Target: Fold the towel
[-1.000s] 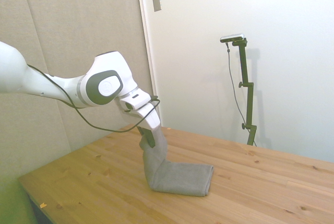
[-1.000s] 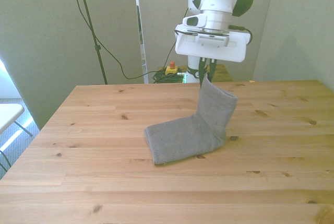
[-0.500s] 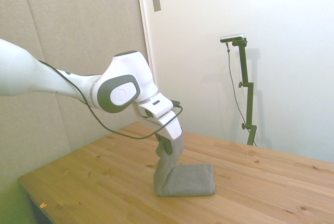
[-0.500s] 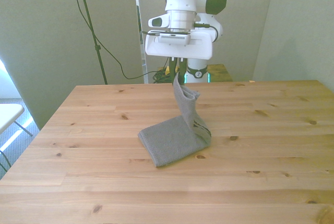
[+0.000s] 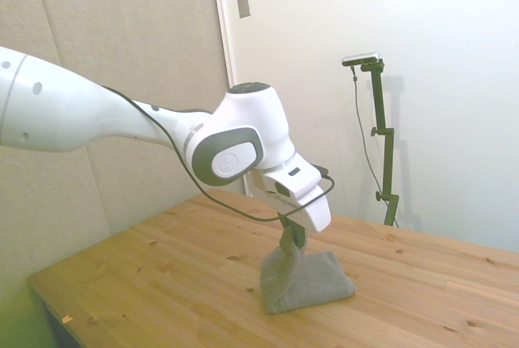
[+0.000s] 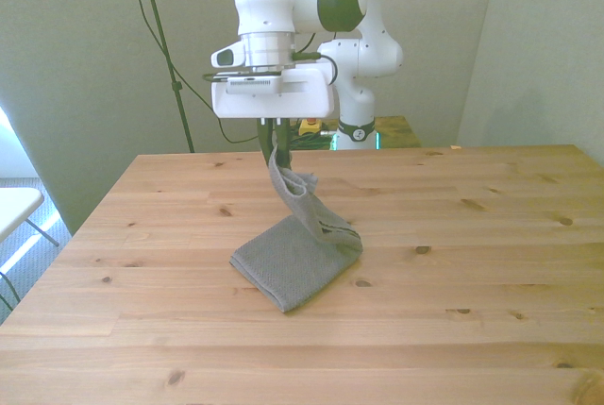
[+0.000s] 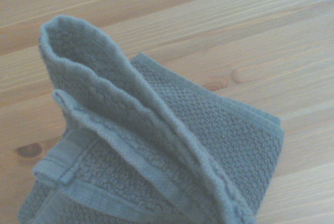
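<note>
Arm swung farther over table [image 6: 491, 235], fingers [image 6: 276, 133] pinching towel [image 6: 293, 259] aloft

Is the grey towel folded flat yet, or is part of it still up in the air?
Partly folded: the grey cloth towel lies on the wooden table, one end held up by the gripper.

A wooden table [image 6: 491, 263] stands before grey panels [image 5: 122, 40] and a white wall [image 5: 454, 80].
</note>
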You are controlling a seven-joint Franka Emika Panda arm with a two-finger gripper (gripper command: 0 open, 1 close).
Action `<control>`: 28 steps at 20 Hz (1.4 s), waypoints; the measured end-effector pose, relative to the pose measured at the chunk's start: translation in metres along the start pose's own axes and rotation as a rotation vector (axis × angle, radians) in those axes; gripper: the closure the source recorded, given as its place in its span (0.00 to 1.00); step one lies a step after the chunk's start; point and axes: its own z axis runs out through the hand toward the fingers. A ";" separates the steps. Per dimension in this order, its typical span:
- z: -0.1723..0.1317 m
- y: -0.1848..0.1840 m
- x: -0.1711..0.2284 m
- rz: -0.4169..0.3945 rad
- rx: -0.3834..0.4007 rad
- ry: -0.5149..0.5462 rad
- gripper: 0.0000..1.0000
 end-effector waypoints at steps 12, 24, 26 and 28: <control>0.022 -0.016 0.008 -0.032 -0.007 -0.015 0.00; 0.012 -0.021 -0.003 -0.055 0.006 -0.019 0.00; 0.006 -0.017 -0.016 -0.059 -0.013 -0.047 0.00; -0.006 -0.008 -0.032 -0.058 -0.041 -0.070 0.00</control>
